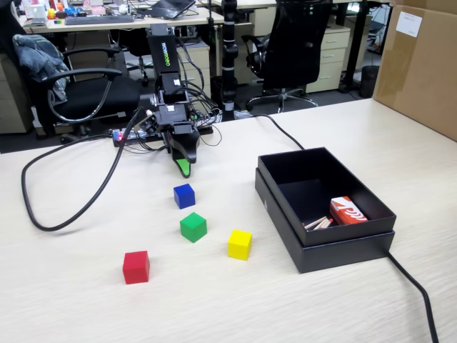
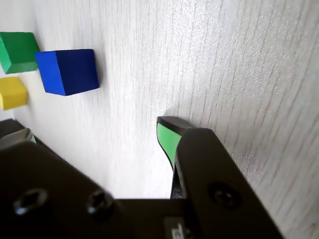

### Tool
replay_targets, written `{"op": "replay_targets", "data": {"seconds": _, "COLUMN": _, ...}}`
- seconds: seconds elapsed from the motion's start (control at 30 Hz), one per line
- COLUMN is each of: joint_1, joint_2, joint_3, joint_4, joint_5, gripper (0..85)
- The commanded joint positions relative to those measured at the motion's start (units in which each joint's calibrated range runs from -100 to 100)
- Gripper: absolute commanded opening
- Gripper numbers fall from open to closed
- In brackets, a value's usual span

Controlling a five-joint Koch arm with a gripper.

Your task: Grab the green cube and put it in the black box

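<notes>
Claw (image 1: 184, 170): tip at the table (image 1: 86, 307), empty; jaw gap cannot be told. Blue cube (image 1: 184, 196): just in front of the claw. Green cube (image 1: 193, 226): beyond the blue one, untouched. Black box (image 1: 371, 246): well apart, rightward in the fixed view.

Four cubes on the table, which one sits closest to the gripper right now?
The blue cube. It lies just in front of the gripper; the green cube sits behind it, the yellow and red ones farther still.
</notes>
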Motion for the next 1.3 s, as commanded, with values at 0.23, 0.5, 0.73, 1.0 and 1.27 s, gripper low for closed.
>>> {"op": "replay_targets", "data": {"seconds": 0.23, "joint_1": 0.2, "joint_2": 7.4, "joint_3": 23.7, "joint_4": -24.4, "joint_5": 4.0, "gripper": 47.6}}
{"op": "replay_targets", "data": {"seconds": 0.5, "joint_1": 1.0, "joint_2": 15.2, "joint_3": 41.8, "joint_4": -33.3, "joint_5": 5.5, "gripper": 47.3}}
{"op": "replay_targets", "data": {"seconds": 0.73, "joint_1": 1.2, "joint_2": 31.1, "joint_3": 56.8, "joint_4": -34.2, "joint_5": 5.1, "gripper": 47.2}}
{"op": "replay_targets", "data": {"seconds": 1.0, "joint_1": 0.0, "joint_2": 52.6, "joint_3": 71.8, "joint_4": -34.3, "joint_5": 3.2, "gripper": 47.3}}
{"op": "replay_targets", "data": {"seconds": 1.27, "joint_1": -2.5, "joint_2": 71.4, "joint_3": 82.8, "joint_4": -34.3, "joint_5": -0.9, "gripper": 47.5}}
